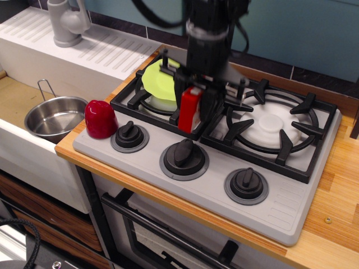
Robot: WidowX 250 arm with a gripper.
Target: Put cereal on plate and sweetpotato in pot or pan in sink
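Above the stove's left burner grate (pixel 162 103), the gripper (pixel 193 103) hangs with its fingers (pixel 206 109) closed on the cereal (pixel 189 110). Box held upright, narrow red edge facing the camera, lifted clear of the grate. Arm slightly blurred; finger contact partly hidden by the box itself.

Plate (pixel 158 79): lime-green, lying on that same left burner grate, just behind and to the left of the held box. Right part of it hidden by the arm.

Sweetpotato (pixel 100 119): glossy dark red, dome-topped, sitting at the front-left corner of the stove, just beside the leftmost knob (pixel 129 135). Cannot tell whether it touches the knob's base.

Pot (pixel 55 116): shiny steel, wire loop handle pointing away from the stove, standing inside the sink (pixel 17 95), left of the stove and near the sweetpotato but lower than it.

Grey tap (pixel 66 21) stands on the ribbed drainboard (pixel 106 50), well behind the pot. Wooden bench (pixel 342 185) borders the stove on its right side.
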